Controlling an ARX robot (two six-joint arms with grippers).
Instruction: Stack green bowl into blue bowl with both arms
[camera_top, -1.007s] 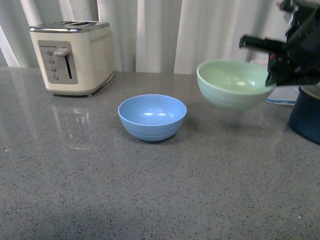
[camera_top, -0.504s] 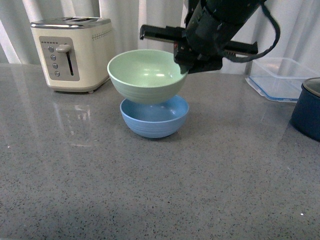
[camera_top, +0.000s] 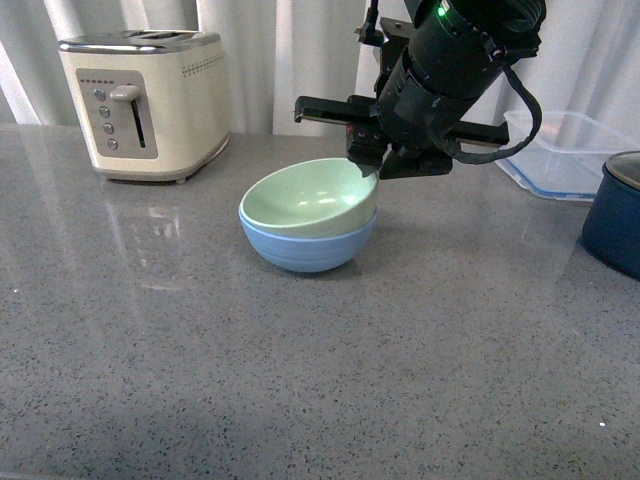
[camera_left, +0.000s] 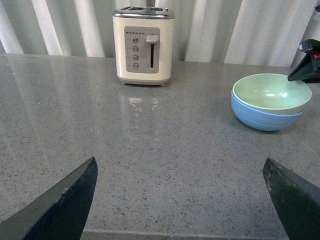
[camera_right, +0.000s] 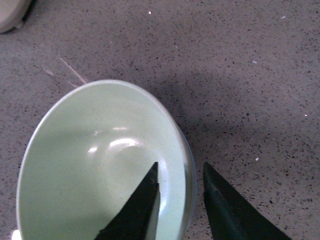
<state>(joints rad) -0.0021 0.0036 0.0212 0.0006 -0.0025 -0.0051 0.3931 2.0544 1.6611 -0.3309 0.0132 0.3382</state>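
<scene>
Grey speckled countertop (camera_top: 300, 380) fills the room's foreground, with pale curtains behind it; near its middle stands the blue bowl (camera_top: 300, 252), and the green bowl (camera_top: 305, 200) sits nested inside it, tilted so that its rim rides higher on the side nearest the right arm. The right arm (camera_top: 450, 70), black and bulky with a small green light on top, reaches down from above; the right gripper (camera_top: 372, 172) straddles the green bowl's raised rim, and in the right wrist view one finger (camera_right: 137, 205) lies inside the bowl while the other lies outside it, the two narrowly apart with a sliver of space beside the rim, so whether they actually press on the bowl cannot be told. The left gripper (camera_left: 182, 200) hangs low over bare counter well apart from the bowls, its two fingers spread wide and holding nothing. A cream toaster (camera_top: 145, 105) stands at the back on the robot's left; on the right, a clear plastic container (camera_top: 560, 150) and a dark navy pot (camera_top: 615, 225) sit near the edge.
</scene>
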